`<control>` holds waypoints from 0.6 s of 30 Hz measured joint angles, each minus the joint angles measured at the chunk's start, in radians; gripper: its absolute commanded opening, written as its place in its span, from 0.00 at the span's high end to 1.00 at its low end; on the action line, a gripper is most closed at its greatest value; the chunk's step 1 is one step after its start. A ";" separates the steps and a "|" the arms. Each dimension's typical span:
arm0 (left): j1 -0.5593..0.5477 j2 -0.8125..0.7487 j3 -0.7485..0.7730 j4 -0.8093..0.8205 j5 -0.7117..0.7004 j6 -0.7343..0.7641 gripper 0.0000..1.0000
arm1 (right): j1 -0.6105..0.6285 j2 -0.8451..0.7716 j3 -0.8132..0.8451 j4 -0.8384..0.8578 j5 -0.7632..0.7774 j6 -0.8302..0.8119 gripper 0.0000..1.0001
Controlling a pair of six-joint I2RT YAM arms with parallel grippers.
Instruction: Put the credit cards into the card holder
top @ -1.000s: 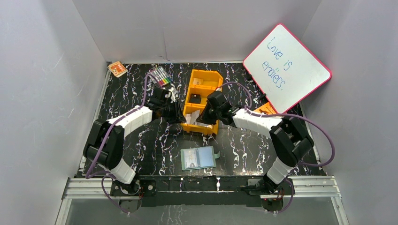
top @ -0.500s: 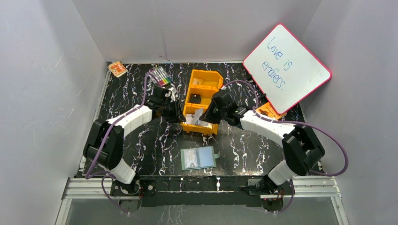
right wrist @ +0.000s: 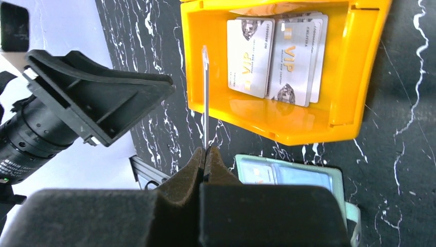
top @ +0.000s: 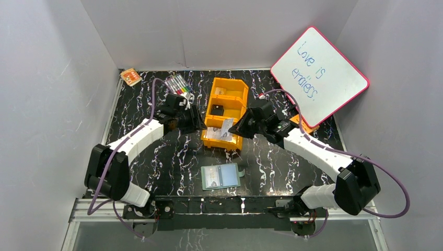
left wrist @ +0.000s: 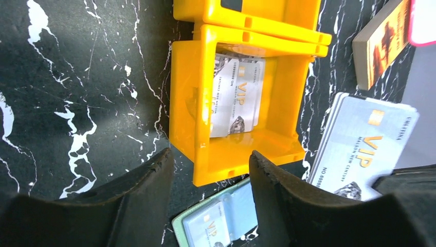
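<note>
The right gripper (right wrist: pixel 205 152) pinches a thin stack of pale whitish-grey cards (right wrist: pixel 205 98) upright over the orange plastic tray (right wrist: pixel 308 123); the left gripper (left wrist: pixel 211 157) stands parted, holding nothing.

Black surface (top: pixel 167 157) with white marble veins. Plain orange-yellow tray (left wrist: pixel 185 118). Pale silver-grey credit cards (left wrist: pixel 236 98), gold VIP lettering (small dark print too). Sage-green card holder (top: pixel 233 175), pale blue-grey inside. White whiteboard (top: pixel 318 73), pink-red frame, blue handwriting. Multicoloured markers (top: pixel 180 85). Orange box (top: pixel 130 77), white print. White arms (top: pixel 141 135), black joints. Plain pale-grey walls (top: pixel 52 104).
</note>
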State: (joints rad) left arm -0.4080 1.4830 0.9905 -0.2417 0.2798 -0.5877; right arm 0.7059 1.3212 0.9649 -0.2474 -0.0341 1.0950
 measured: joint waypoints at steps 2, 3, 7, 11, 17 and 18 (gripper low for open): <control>0.000 -0.021 0.006 -0.011 -0.014 -0.012 0.41 | -0.014 -0.019 -0.014 -0.011 -0.019 0.014 1.00; 0.000 -0.038 0.008 -0.021 -0.024 -0.023 0.39 | -0.024 -0.032 -0.021 -0.020 -0.034 0.024 1.00; 0.000 -0.105 0.009 -0.057 -0.045 -0.061 0.33 | -0.081 -0.095 -0.030 -0.043 -0.126 0.039 1.00; 0.000 -0.222 0.008 -0.070 -0.042 -0.118 0.27 | -0.160 -0.180 -0.044 -0.023 -0.256 0.042 1.00; 0.000 -0.432 -0.068 0.076 0.086 -0.223 0.22 | -0.213 -0.288 -0.112 0.089 -0.465 0.039 1.00; 0.000 -0.451 -0.080 0.108 0.118 -0.243 0.20 | -0.214 -0.293 -0.112 0.113 -0.496 0.030 1.00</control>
State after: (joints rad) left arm -0.4080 1.0321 0.9100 -0.1333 0.3981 -0.8310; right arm 0.4919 1.0286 0.8528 -0.1349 -0.5304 1.1252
